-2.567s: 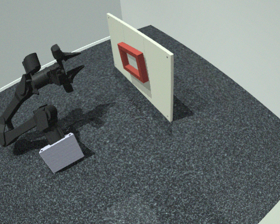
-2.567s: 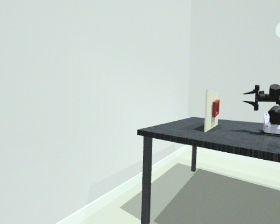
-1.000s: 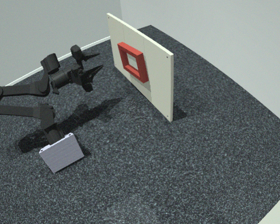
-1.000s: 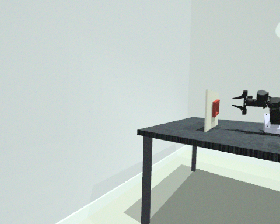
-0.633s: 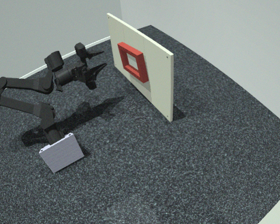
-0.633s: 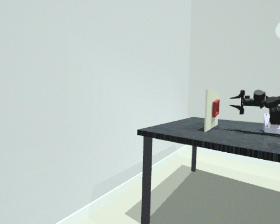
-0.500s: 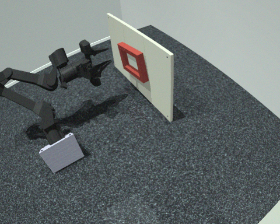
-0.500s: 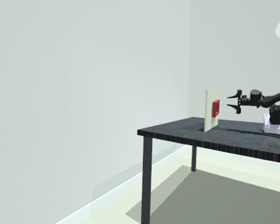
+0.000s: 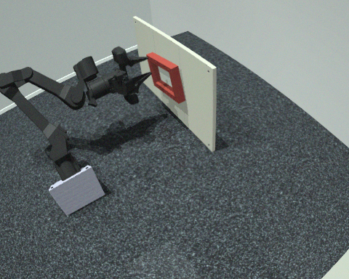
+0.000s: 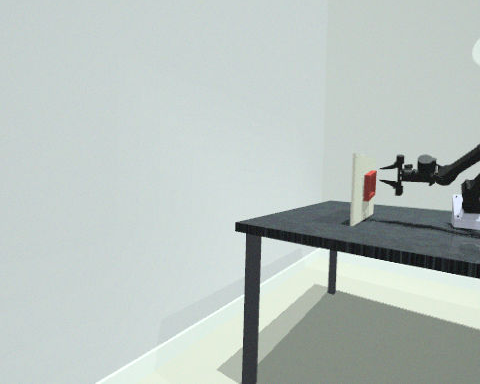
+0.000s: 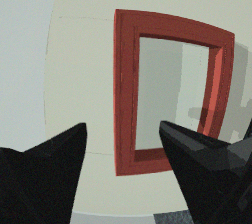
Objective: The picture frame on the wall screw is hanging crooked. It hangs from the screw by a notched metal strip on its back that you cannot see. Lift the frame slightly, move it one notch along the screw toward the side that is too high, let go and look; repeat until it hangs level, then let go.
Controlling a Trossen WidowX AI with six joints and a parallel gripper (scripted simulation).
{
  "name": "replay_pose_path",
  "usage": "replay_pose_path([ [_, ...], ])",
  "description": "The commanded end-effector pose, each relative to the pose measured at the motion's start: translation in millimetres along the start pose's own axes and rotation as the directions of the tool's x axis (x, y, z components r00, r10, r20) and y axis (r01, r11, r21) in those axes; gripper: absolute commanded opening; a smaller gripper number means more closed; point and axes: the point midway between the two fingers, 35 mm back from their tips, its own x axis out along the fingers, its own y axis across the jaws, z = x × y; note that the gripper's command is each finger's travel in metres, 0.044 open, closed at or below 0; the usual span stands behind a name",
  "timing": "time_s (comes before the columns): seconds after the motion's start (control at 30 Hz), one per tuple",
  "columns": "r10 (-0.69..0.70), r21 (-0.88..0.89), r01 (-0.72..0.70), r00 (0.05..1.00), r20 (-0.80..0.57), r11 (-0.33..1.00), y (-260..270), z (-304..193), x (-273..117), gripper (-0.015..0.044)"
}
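Note:
The red picture frame (image 9: 177,84) (image 10: 369,186) (image 11: 126,100) hangs on the upright cream board (image 9: 201,101) (image 10: 357,189) (image 11: 81,65). In the top view it looks crooked against the board's edges, its right side a little too high. The screw and the notched strip are hidden. My gripper (image 9: 149,65) (image 10: 380,174) (image 11: 123,128) is open and empty, pointing at the board. In the wrist view the frame's left bar shows between the fingertips, the right finger overlapping the opening. In the exterior view a small gap separates the fingertips from the frame.
The board stands on the dark speckled table (image 9: 206,206) (image 10: 304,219). The arm's pale base (image 9: 77,192) (image 10: 466,219) stands on the table in front of it. Shadows of the arm fall on the table and board. Room walls rise behind.

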Motion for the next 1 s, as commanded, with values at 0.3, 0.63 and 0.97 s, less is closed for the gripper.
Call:
replay_pose_path([
  [0.3,-0.008,0.004,0.008,1.000,0.002,1.000,-2.6,1.3,2.2,0.0260],
  [0.63,-0.008,0.004,0.008,1.000,0.002,1.000,-1.8,0.7,13.5,0.0260],
  [0.97,-0.007,0.004,0.007,1.000,0.001,1.000,-1.8,0.6,29.7,0.0260],
])
